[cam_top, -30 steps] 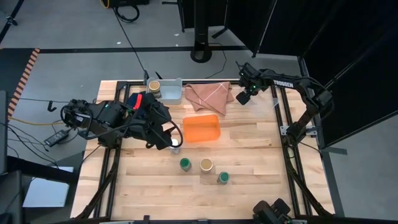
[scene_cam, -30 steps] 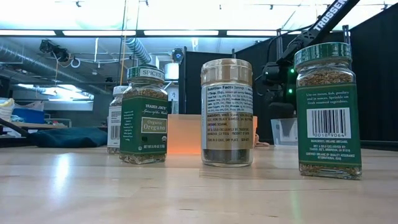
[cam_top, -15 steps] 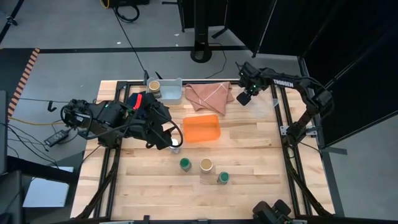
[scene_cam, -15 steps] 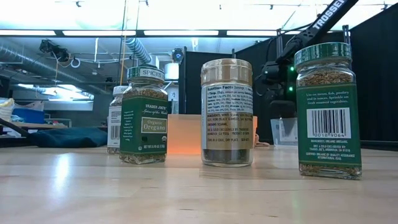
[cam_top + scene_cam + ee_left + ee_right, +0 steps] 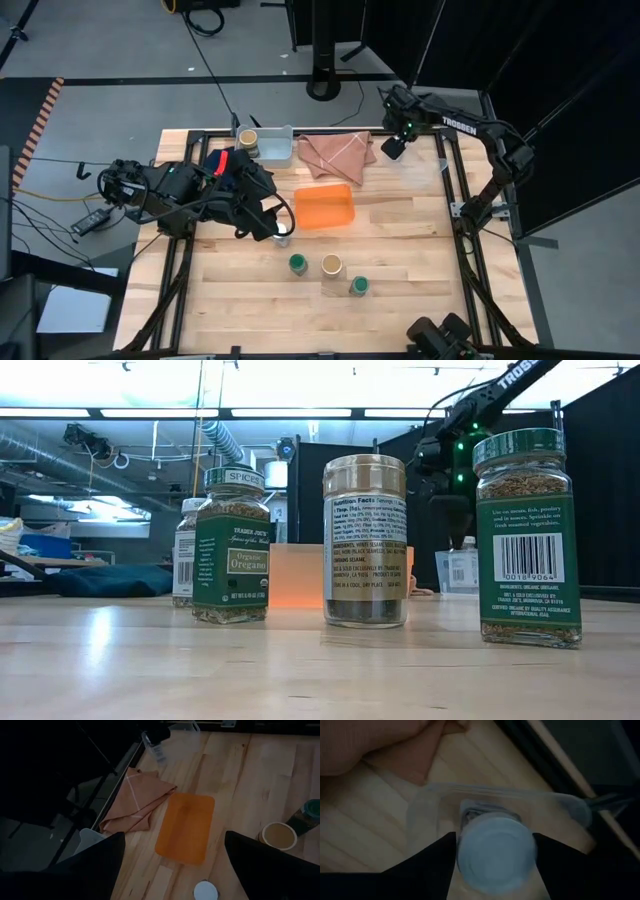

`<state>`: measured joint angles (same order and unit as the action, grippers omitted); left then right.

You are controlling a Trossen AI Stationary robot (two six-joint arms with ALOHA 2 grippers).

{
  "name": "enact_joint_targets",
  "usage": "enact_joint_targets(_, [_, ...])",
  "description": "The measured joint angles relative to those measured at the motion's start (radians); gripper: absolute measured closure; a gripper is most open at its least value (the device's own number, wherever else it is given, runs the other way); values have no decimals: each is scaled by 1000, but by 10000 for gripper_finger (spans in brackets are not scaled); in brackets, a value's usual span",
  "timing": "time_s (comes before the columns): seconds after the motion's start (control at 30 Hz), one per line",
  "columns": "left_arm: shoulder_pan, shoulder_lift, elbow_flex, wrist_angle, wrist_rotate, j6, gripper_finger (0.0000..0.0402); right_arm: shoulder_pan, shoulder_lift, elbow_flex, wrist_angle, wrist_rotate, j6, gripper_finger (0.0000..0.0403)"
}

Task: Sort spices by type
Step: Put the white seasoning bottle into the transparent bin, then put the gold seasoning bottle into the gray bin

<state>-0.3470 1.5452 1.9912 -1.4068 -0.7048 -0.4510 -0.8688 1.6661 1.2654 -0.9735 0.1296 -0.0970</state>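
At the counter's far right corner, right pincer rises open off a white-capped round spice jar in a clear plastic bin, probably white-cap spot. Left pincer apart over the other white-capped jar.

two green-capped jars and a tan-capped jar upright mid-table, white-capped jar below right pincer fingers

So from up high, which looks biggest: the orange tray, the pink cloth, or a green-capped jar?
1. Pink cloth and orange tray: they look about alike, too close to rank.
2. Green-capped jar: much the smallest.
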Motion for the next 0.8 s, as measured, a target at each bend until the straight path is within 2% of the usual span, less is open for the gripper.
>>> enact_joint_targets(0.3, [0, 0, 0, -1, 0, 0, 53, 11, -1, 183, -189, 10, -40, 144])
enact_joint_targets(0.5, [0, 0, 0, -4, 0, 0, 53, 76, -1, 305, -283, -2, -72, 142])
enact_joint_targets(0.63, [0, 0, 0, -11, 1, 12, 53, 156, -2, 371, -326, -70, -86, 144])
enact_joint_targets(0.8, [0, 0, 0, -47, 1, 28, 53, 309, -2, 428, -335, -229, -84, 143])
